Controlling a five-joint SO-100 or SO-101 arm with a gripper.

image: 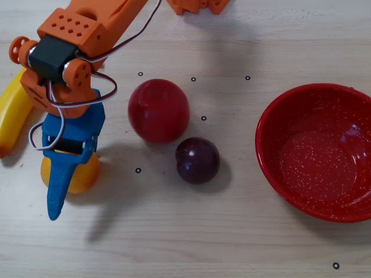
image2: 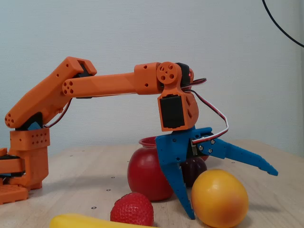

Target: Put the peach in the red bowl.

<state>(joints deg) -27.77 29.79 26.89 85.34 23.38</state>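
Nearest the fixed camera, a yellow banana [image2: 90, 221] lies along the bottom edge on the wooden counter [image2: 275, 199], with a red strawberry [image2: 132, 209] just behind it. Beside these sits the peach [image2: 219, 198], resting on the counter at the front right of that view. The blue end effector [image2: 230, 190] stands over it with its fingers spread wide apart: one finger [image2: 178, 183] points down to the counter just left of the peach, the other [image2: 247, 160] slants out above and past it. It is released, gripping nothing. From overhead, the peach [image: 81, 174] shows only partly under the blue fingers at the lower left, close to the banana [image: 11, 113].

Behind the peach in the fixed view sits the red apple [image2: 147, 175], and the dark plum [image2: 194, 170] beside it; overhead, the apple [image: 158, 110] and plum [image: 197, 160] lie near each other mid-counter. Farther off is the red bowl [image: 272, 124], at the right edge overhead, well apart from the peach; the fixed view shows only a strip of its rim [image2: 148, 141] behind the apple. The orange arm [image2: 109, 85] reaches in from its base at the left.
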